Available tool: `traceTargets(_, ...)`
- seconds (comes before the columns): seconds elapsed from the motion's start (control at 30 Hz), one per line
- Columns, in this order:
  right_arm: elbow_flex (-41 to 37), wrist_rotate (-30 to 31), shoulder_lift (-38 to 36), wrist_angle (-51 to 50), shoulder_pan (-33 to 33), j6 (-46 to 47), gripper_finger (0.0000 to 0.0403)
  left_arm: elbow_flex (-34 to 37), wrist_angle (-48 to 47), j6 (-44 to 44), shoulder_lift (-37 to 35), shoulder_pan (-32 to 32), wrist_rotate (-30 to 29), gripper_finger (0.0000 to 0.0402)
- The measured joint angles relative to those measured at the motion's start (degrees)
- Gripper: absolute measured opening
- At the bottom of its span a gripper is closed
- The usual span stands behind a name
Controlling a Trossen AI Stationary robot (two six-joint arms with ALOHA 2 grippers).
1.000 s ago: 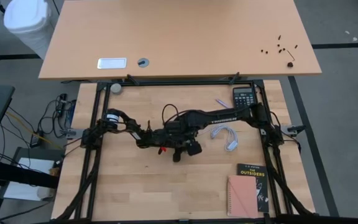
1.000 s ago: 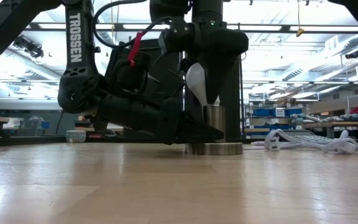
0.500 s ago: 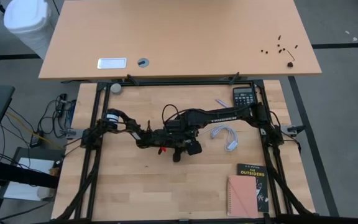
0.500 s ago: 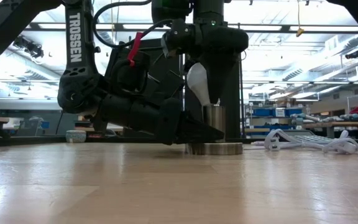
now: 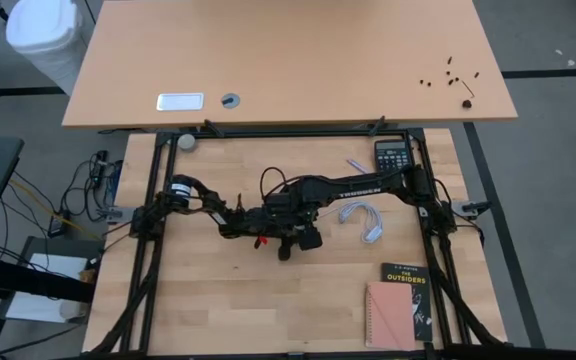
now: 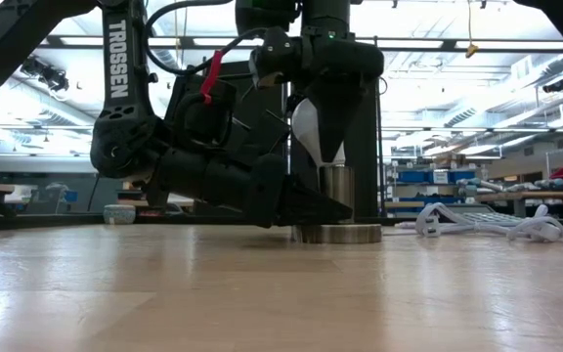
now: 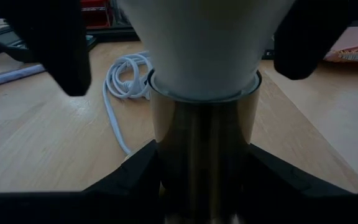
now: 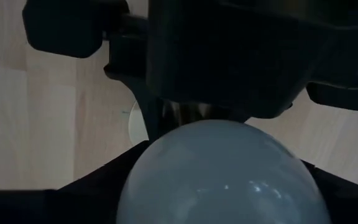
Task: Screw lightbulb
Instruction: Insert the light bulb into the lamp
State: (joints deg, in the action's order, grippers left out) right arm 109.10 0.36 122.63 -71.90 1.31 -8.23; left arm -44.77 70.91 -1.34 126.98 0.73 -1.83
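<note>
The white lightbulb point(image 7: 204, 50) stands upright with its base in the socket's metal cylinder point(image 7: 204, 143). The socket's round disc point(image 6: 338, 234) lies flat on the table. My left gripper point(image 6: 306, 205) reaches in level from the table's left and is shut on the cylinder. My right gripper point(image 6: 332, 137) hangs straight down over the bulb, open, its two fingers point(image 7: 61, 56) on either side of the glass. In the right wrist view the bulb's dome point(image 8: 222, 174) fills the space between them. In the high view the arms hide bulb and socket. My left gripper pinches the socket's upright cylinder point(image 7: 166, 155) between its two fingers point(image 7: 129, 177), low on it and below the bulb's neck. The fingers come level from the table's left. The socket stands upright with its disc on the table. My right gripper's fingers flank the bulb's glass from above. One finger stands off it with a gap, the other point(image 7: 309, 43) lies at the glass's edge. Whether it touches, I cannot tell.
The socket's white cord point(image 5: 360, 218) lies coiled to the right of the grippers. A calculator point(image 5: 393, 155) and a pen point(image 5: 356, 164) lie at the far right, and two books point(image 5: 400, 305) at the near right. Bare wood lies to the near left.
My right gripper has rolled a little about its upright line over the bulb. The bulb, the socket and my left gripper stand as before.
</note>
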Motion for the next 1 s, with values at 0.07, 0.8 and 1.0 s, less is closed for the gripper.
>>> traceTargets(0.07, 0.0, 0.0, 0.0, 0.0, 0.0, 0.1, 0.0268, 0.0, 0.0, 0.0, 0.0, 0.0, 0.0, 0.0197)
traceTargets(0.8, 4.4, -3.2, -0.2, -4.3, 0.2, -9.2, 0.0258, 0.0, 0.0, -3.6, 0.0, -0.1, 7.9, 0.0197)
traceTargets(1.0, 4.5, -4.4, -0.4, -3.3, 4.3, -12.3, 0.0263, 0.0, -0.2, -6.6, 0.0, 0.0, 16.0, 0.0197)
